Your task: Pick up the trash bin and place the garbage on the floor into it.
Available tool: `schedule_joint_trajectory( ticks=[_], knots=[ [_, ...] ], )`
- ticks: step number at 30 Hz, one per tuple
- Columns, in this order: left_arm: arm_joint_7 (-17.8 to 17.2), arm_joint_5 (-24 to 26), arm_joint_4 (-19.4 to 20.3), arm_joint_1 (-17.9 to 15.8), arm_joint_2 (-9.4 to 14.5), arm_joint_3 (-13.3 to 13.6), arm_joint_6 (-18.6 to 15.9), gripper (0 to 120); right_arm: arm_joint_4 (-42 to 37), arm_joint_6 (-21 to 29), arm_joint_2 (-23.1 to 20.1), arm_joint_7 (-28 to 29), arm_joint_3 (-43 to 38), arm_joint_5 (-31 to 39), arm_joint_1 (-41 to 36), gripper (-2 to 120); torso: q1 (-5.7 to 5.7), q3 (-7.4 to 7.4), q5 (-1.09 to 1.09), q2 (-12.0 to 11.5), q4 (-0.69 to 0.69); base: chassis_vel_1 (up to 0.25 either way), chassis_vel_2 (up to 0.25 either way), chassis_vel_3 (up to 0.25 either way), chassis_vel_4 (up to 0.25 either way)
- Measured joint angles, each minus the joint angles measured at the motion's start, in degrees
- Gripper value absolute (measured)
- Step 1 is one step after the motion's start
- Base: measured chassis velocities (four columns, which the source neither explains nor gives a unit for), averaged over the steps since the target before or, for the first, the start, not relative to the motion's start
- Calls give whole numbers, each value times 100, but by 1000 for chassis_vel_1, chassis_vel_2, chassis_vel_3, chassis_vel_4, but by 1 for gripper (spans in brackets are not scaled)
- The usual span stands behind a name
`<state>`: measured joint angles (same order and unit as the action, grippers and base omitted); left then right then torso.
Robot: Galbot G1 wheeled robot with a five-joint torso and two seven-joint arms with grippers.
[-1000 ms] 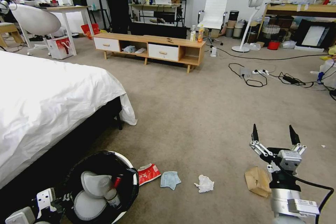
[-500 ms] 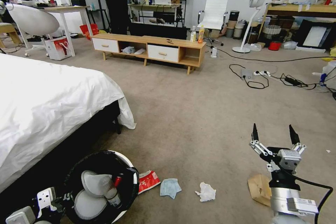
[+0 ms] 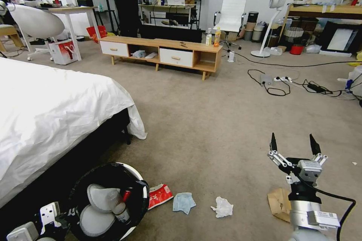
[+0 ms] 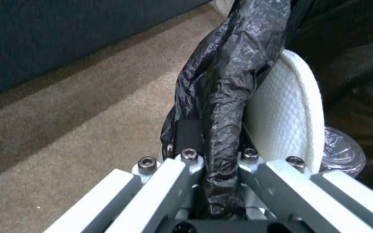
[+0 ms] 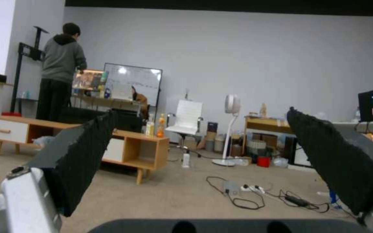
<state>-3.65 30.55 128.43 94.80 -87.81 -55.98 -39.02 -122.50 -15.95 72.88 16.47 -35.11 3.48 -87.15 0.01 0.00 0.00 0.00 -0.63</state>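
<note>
The bin [image 3: 109,199] is sitting at the robot's lower left, beside the bed [image 3: 56,109], with the left gripper [image 4: 212,161] clamping its black bag [image 4: 230,81] between closed fingers. A clear bottle [image 3: 118,205] and a red can [image 3: 126,195] are lying inside, against the white flaps. On the floor [image 3: 211,120] just right of the bin, a red-white wrapper [image 3: 160,195] is lying (its printing cannot be read), then a blue mask [image 3: 183,202], then a white tissue [image 3: 222,207]. Further right, a brown paper bag [image 3: 278,203] is partly hidden behind the right arm. The right gripper [image 3: 293,145] is hovering above and just beyond that bag, its black fingers [image 5: 83,155] spread wide and holding nothing.
</note>
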Motion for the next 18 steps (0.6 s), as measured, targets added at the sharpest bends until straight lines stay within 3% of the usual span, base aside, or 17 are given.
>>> schedule_joint_trajectory(
  ticks=[10, 13, 17, 18],
  knots=[
    [1, 3, -18, 3, 9, -26, -3, 2, 18, 332, -301, -139, -173, 398, 29, 100, 0, 0, 1, 0, 0, 0, 0, 0, 0],
    [5, 4, -21, 12, 8, -34, -4, 2, -7, 895, -649, -48, -295, 842, 57, 100, 0, 0, 1, 0, 1, 0, 0, 0, 0],
    [9, 6, -21, 17, 5, -36, -4, 2, -65, 1258, -837, 35, -327, 1090, 57, 100, 0, 0, 0, 0, 0, 0, 0, 0, 0],
    [13, 7, -20, 20, 4, -39, -4, 2, -124, 1651, -971, 143, -340, 1276, 51, 100, -1, 0, 1, 0, 0, 0, 0, 0, 0]
  ],
)
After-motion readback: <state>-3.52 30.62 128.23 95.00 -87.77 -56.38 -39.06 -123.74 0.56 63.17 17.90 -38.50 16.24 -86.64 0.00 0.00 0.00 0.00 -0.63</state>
